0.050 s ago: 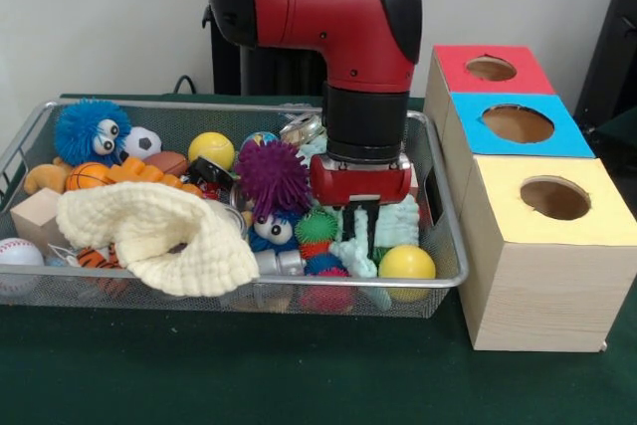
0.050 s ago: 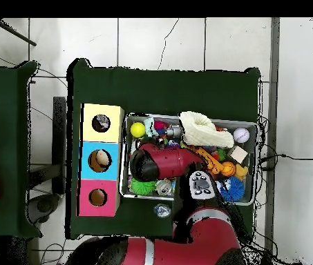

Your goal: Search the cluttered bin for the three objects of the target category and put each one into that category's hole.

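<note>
My gripper (image 1: 360,234) hangs low inside the wire basket (image 1: 20,141), at its right part. It is down among a mint green cloth (image 1: 400,222), a green spiky ball (image 1: 317,225) and a yellow ball (image 1: 406,263). Whether it holds anything cannot be made out. In the overhead view the red arm (image 2: 162,162) covers the gripper. Three boxes with round holes stand beside the basket: red (image 1: 490,69), blue (image 1: 518,124) and yellow (image 1: 554,199). Balls lie in the basket: a second yellow ball (image 1: 211,149), a soccer ball (image 1: 142,141), a basketball (image 1: 88,176) and a baseball (image 1: 18,252).
A cream knitted cloth (image 1: 149,231) is draped over the basket's front left. A blue fuzzy toy (image 1: 92,130) and a purple fuzzy toy (image 1: 272,178) sit among the clutter, with a wooden block (image 1: 38,216). A small round object (image 2: 162,210) lies outside the basket.
</note>
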Available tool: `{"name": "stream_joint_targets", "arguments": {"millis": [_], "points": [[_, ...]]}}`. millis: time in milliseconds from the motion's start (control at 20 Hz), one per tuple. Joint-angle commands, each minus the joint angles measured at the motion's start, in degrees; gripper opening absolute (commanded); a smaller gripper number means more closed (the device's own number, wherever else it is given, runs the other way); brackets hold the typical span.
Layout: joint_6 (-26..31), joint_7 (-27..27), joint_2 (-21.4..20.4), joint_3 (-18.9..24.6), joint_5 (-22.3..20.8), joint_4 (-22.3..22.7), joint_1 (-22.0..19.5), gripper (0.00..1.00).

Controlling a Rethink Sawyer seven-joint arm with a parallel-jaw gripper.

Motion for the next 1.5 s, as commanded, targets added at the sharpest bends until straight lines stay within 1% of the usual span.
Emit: {"name": "stream_joint_targets", "arguments": {"millis": [50,200,350,400,500,650,800,900,1050,1150,1350,1450,1500], "points": [[16.81,-6.24,-9.57,9.92,-1.23,7.37,-7.72,0.00],[25.15,-11.86,-15.07,13.18,-0.31,8.36,-11.27,0.00],[34.40,-19.07,-19.95,16.32,-0.19,7.74,-14.99,0.00],[36.29,-21.39,-20.96,17.63,-0.63,7.48,-16.54,0.00],[38.10,-26.30,-22.14,20.63,-2.18,6.98,-20.18,0.00],[42.43,-33.36,-22.08,24.25,-4.79,4.26,-24.24,0.00],[45.10,-39.35,-21.66,26.57,-8.37,1.39,-26.86,0.00],[46.35,-41.66,-21.01,27.67,-10.30,-0.15,-27.89,0.00],[47.01,-43.04,-20.15,29.30,-11.28,-0.81,-29.53,0.00],[47.28,-43.45,-19.30,29.81,-11.71,-1.69,-29.81,0.00],[47.29,-44.17,-18.84,30.06,-12.18,-1.76,-30.15,0.00],[47.12,-43.05,-18.64,29.70,-12.18,-1.88,-29.78,0.00],[46.39,-41.10,-18.63,29.47,-11.49,-1.34,-29.92,1.00]]}}
